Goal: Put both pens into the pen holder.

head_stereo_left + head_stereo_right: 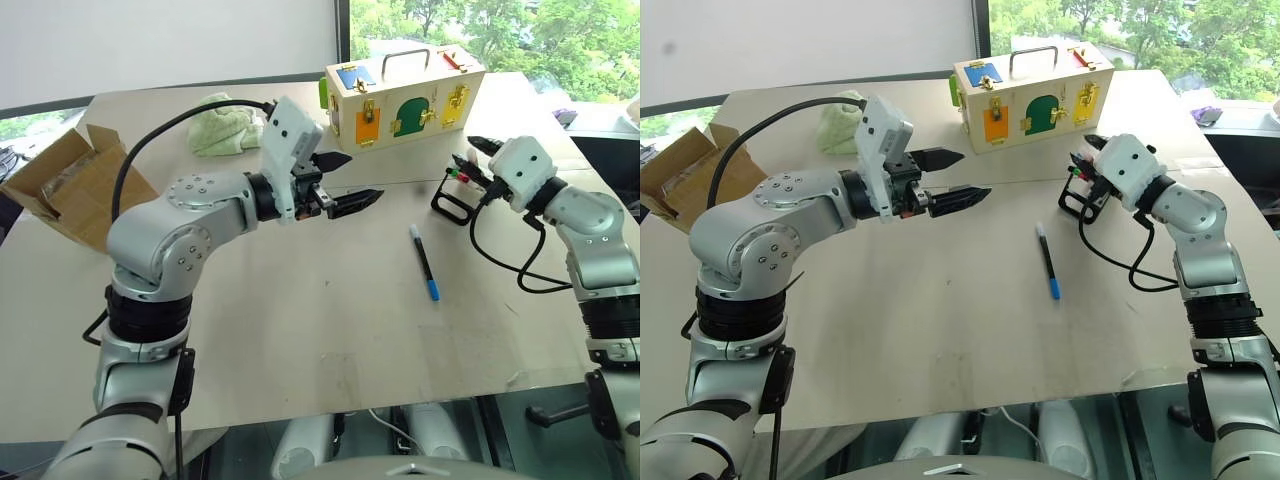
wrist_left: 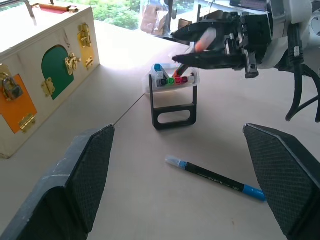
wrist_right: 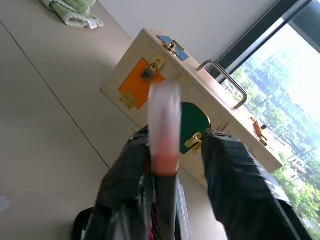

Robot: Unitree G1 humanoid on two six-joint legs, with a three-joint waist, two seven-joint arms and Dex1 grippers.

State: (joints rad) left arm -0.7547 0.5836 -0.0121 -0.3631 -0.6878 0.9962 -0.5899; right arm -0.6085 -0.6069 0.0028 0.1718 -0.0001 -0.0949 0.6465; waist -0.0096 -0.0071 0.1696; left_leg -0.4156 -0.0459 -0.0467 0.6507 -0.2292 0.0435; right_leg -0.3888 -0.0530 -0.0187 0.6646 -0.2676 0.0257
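Two grippers are working over the table [image 1: 300,330]. Right gripper [image 2: 197,47] is standing at the holder [image 2: 172,97], fingers partly apart, with the orange pen [image 2: 192,55] leaning between them; its lower end is sitting in the holder's tray among short coloured markers [image 2: 172,80]. Whether the fingers are pressing on the pen cannot be told; in the right wrist view the pen's orange end is resting against one finger [image 3: 125,170] while the other is standing clear of it. Left gripper [image 1: 345,180] is hovering above the table with fingers spread wide and holding nothing, pointing toward the holder. Blue pen [image 1: 424,262] is lying flat on the table, just in front of the holder and apart from both grippers. Wooden box [image 1: 400,95] is standing behind the holder. Green cloth [image 1: 225,125] and cardboard box [image 1: 65,185] are lying at the far left
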